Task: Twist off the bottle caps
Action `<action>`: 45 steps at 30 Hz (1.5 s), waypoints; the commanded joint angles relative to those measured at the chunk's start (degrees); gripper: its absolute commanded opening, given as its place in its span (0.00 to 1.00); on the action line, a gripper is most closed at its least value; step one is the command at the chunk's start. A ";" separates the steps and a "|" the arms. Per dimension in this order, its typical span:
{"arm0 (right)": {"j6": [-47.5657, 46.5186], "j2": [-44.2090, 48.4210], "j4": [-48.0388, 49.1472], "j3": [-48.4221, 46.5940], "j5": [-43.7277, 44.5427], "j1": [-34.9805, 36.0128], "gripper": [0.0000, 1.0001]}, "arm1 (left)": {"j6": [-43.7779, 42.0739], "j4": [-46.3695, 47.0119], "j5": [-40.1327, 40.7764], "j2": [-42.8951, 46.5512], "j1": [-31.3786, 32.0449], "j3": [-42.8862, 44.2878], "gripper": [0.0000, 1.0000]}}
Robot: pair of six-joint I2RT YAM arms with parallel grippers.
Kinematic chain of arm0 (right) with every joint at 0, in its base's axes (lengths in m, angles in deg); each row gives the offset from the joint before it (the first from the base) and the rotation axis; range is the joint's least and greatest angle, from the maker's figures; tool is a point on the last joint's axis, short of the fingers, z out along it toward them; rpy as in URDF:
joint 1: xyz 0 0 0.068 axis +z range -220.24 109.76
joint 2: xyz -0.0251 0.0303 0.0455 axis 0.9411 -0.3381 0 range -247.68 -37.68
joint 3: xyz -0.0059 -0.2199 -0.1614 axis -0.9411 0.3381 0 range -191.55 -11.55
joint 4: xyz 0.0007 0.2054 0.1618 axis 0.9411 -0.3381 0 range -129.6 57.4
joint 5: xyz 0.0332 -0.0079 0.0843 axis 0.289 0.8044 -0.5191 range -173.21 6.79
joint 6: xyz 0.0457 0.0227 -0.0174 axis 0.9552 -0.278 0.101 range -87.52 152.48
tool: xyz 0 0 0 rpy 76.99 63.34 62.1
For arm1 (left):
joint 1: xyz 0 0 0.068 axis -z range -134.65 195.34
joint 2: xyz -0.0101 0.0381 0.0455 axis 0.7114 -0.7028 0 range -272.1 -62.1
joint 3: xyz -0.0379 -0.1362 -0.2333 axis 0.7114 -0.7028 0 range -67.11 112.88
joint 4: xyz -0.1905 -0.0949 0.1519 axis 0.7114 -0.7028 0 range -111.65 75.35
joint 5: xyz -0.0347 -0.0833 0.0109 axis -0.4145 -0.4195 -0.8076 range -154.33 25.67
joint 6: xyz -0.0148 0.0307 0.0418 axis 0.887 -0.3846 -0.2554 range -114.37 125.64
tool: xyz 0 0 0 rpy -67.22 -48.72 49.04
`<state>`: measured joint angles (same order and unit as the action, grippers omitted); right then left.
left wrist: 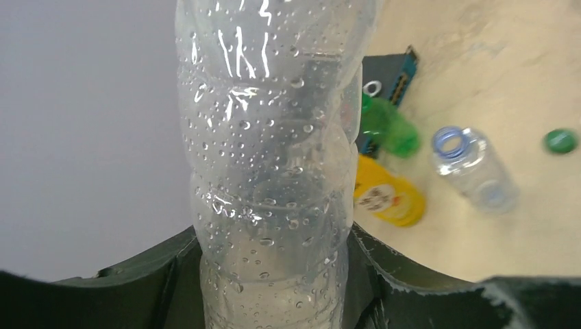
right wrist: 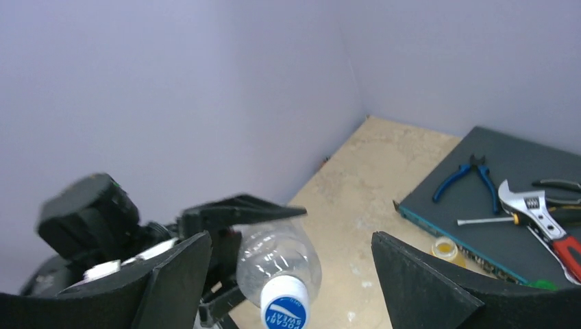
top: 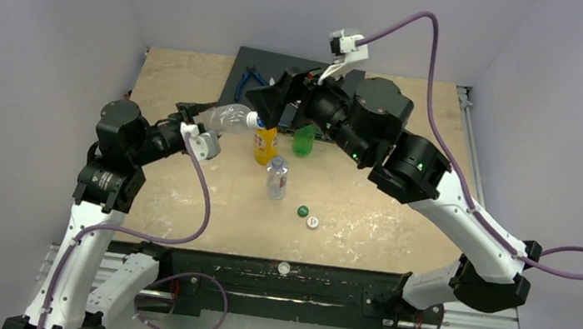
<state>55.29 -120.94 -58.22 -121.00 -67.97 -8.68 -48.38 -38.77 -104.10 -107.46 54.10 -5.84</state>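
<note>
My left gripper (left wrist: 274, 281) is shut on the larger clear bottle (left wrist: 274, 137), wet inside, and holds it sideways above the table (top: 227, 116). Its white cap with a blue top (right wrist: 284, 310) points at my right gripper (right wrist: 291, 240), which is open, with the jaws wide apart on either side of the cap and not touching it. The orange-yellow bottle (top: 265, 144), the green bottle (top: 304, 139) and the small clear blue-labelled bottle (top: 276, 178) stand uncapped at mid table. A dark green cap (top: 303, 210) and a white cap (top: 313, 222) lie loose near them.
A dark tool tray (top: 250, 67) at the back holds blue pliers (right wrist: 473, 179) and a wrench (right wrist: 541, 219). Grey walls close in the left, back and right sides. A small white round thing (top: 284, 268) sits on the black front rail.
</note>
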 commanded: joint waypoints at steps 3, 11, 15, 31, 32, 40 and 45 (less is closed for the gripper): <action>-0.37 1.41 9.97 2.27 2.49 0.05 0.90 | 33.64 3.16 -3.82 4.17 0.04 -5.23 0.45; 0.79 -2.16 9.39 0.04 1.42 0.14 0.87 | 47.61 4.51 -3.97 2.64 0.04 -3.50 0.44; 1.18 -2.44 10.87 1.36 0.67 0.12 0.85 | 54.96 7.62 -4.95 2.16 0.04 -4.13 0.45; 1.62 -7.36 10.53 -2.98 -0.37 0.11 0.65 | 55.71 10.47 -6.43 2.58 0.04 -5.50 0.45; 1.49 -7.65 10.33 -3.37 -0.08 0.14 0.63 | 55.49 10.49 -6.46 2.71 0.04 -5.62 0.45; 1.75 -7.77 12.27 -3.31 -1.81 0.05 0.37 | 52.12 10.05 -6.56 3.88 0.07 -7.12 0.47; 1.70 -7.41 12.86 -0.70 -3.07 0.13 0.14 | 54.40 10.12 -6.72 3.25 0.04 -6.08 0.98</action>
<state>56.78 -129.45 -48.35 -121.85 -69.48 -8.63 4.68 -30.42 -109.57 -104.18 54.10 -12.68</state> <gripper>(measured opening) 0.352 0.819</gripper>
